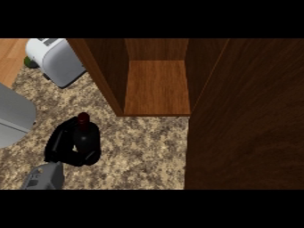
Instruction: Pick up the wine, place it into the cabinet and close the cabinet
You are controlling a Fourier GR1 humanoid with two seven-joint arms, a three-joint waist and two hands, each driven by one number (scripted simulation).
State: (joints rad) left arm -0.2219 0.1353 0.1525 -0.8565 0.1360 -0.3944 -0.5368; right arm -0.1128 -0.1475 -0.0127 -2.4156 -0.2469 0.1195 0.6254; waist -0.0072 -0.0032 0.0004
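The wine bottle (86, 135) is dark with a red cap and stands on the speckled counter, left of centre. My left hand (63, 139) is curled round its body from the left, and the forearm comes in from the lower left. Behind and to the right of the bottle, the wooden cabinet (157, 87) stands open with a bare inner floor. Its door (253, 124) is swung out toward me and fills the right side of the view. My right hand does not show.
A white toaster (55, 60) stands at the back left beside the cabinet's left wall, with a small green thing (30, 62) behind it. A large grey object (3, 116) takes up the left edge. Speckled counter (144, 147) lies between bottle and cabinet.
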